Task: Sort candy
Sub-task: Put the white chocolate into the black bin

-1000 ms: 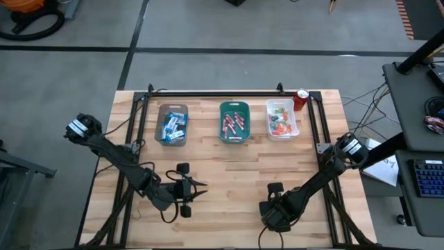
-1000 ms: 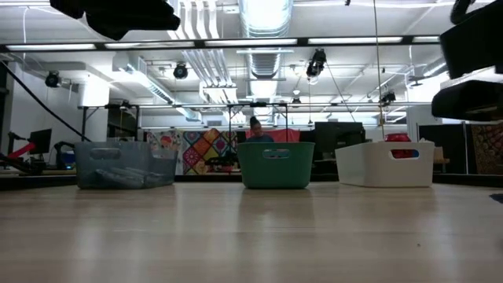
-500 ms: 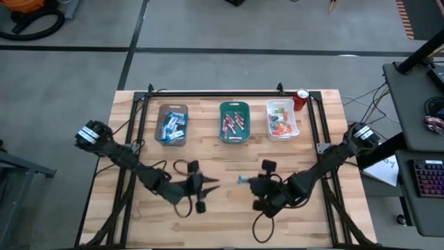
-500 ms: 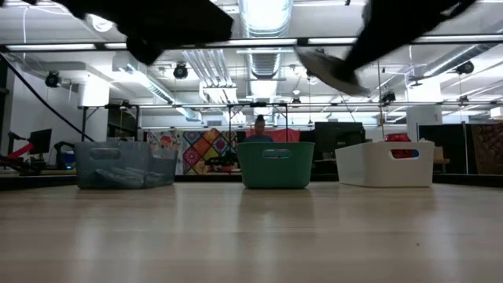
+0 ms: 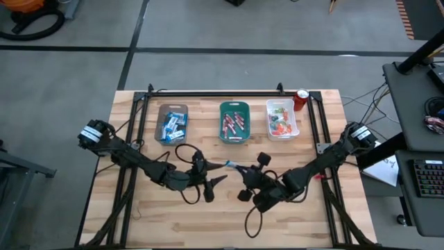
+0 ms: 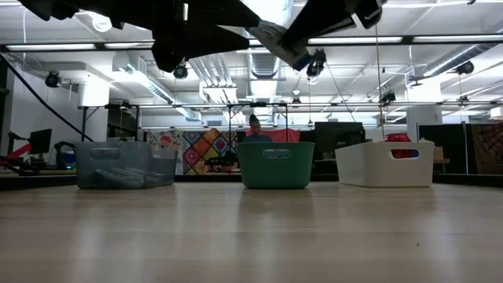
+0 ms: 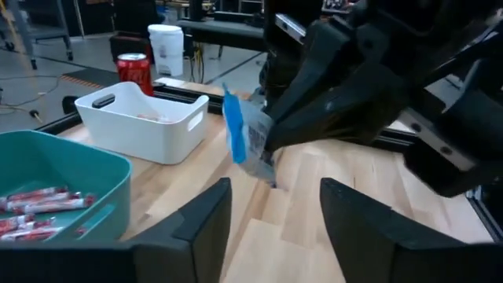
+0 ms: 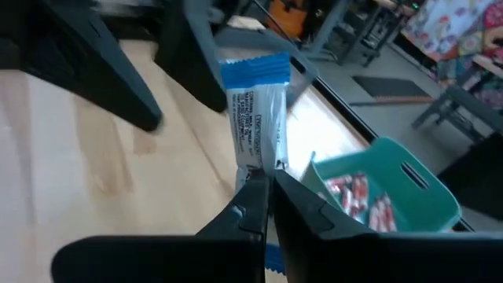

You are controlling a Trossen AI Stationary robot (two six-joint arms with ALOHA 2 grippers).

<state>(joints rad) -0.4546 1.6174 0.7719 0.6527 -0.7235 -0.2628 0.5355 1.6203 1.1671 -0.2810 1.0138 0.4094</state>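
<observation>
A blue-and-white wrapped candy (image 8: 255, 118) hangs over the table's middle, with my right gripper (image 8: 266, 200) shut on it. It also shows in the left wrist view, candy (image 7: 244, 135), and from above, candy (image 5: 232, 166). My left gripper (image 7: 275, 228) stands open just left of it, gripper (image 5: 220, 173), fingers pointing at the candy without touching it. More candy lies in three trays at the far side: blue-and-white bars in the grey tray (image 5: 172, 125), red sticks in the teal tray (image 5: 234, 122), and orange and green pieces in the white tray (image 5: 282, 119). My right gripper pinches one end of the wrapper (image 8: 258, 171) between its two fingers. The fingers come from the table's right, nearly level. The rest of the candy sticks out past the fingertips toward my left gripper, lifted clear of the table.
A red can (image 5: 301, 99) stands at the far right corner beside the white tray. A black frame rail (image 5: 215, 92) runs along the far edge, and side rails run down both sides. Bare wood lies near the front edge. A person shows in the room behind the teal tray (image 6: 275, 163).
Both grippers have moved toward the table's middle, toward each other. My right gripper has risen and turned, carrying the candy up until it points at my left gripper. My left gripper has rolled and its fingers stand wider apart than before.
</observation>
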